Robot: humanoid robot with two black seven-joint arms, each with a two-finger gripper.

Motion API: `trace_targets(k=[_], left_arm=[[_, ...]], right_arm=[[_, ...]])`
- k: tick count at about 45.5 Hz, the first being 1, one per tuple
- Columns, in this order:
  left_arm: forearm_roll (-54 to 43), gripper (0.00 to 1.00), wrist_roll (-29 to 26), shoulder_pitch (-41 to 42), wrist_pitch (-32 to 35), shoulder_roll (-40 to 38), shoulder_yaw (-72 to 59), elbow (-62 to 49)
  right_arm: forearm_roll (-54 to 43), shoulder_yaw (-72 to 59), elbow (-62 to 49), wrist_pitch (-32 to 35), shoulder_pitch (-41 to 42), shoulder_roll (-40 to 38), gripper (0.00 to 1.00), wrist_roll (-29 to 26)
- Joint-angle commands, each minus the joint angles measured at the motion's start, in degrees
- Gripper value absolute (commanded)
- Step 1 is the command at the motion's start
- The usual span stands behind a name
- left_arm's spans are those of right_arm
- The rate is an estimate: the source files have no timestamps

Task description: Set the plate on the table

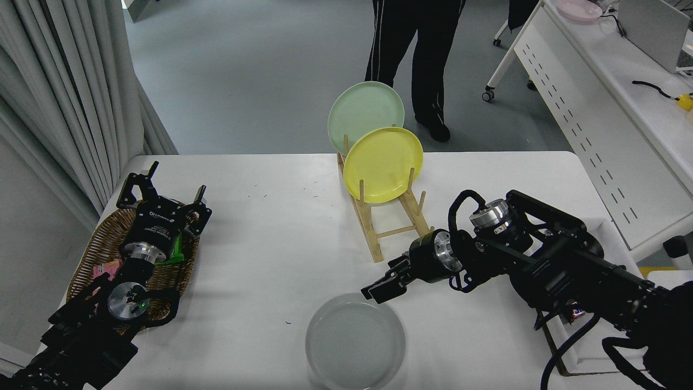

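Head view: the plate lies flat on the worktop near its front edge. Right gripper hovers just above the plate's far rim, jaws slightly parted, holding nothing. Left gripper sits parked over the basket, jaws spread.

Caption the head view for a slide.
Grey plate lies flat on the table; right gripper hovers at its far rim.

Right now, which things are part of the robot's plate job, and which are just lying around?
Job: round light-grey plate; large white table; right gripper.

Lying about: yellow plate and pale green plate in wooden rack; wicker basket; parked left gripper.
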Motion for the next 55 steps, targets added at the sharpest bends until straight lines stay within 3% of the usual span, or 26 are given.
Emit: trace_targets(k=[1,23,30,44,48,55], left_arm=[[-0.1,1.00,0.0,0.0,0.0,0.0,0.0,0.0],[0.0,1.00,0.0,0.0,0.0,0.0,0.0,0.0],[0.0,1.00,0.0,0.0,0.0,0.0,0.0,0.0],[-0.1,1.00,0.0,0.0,0.0,0.0,0.0,0.0],[0.0,1.00,0.0,0.0,0.0,0.0,0.0,0.0],[0.0,1.00,0.0,0.0,0.0,0.0,0.0,-0.1]], right_arm=[[-4.5,3.0,3.9,0.0,1.5,-1.6,1.00,0.1],[-31.4,18.2,8.9,18.2,-4.2,-1.5,1.00,1.1],[-40.5,24.2,10.0,20.0,-7.8,-0.1,1.00,2.1],[-56.4,29.6,16.8,21.0,-13.7,-0.2,1.00,14.6],[-57.9,30.4,17.4,21.5,-14.4,-0.3,1.00,17.2],[-59.5,31.1,17.8,23.1,-15.3,-0.7,1.00,26.6]])
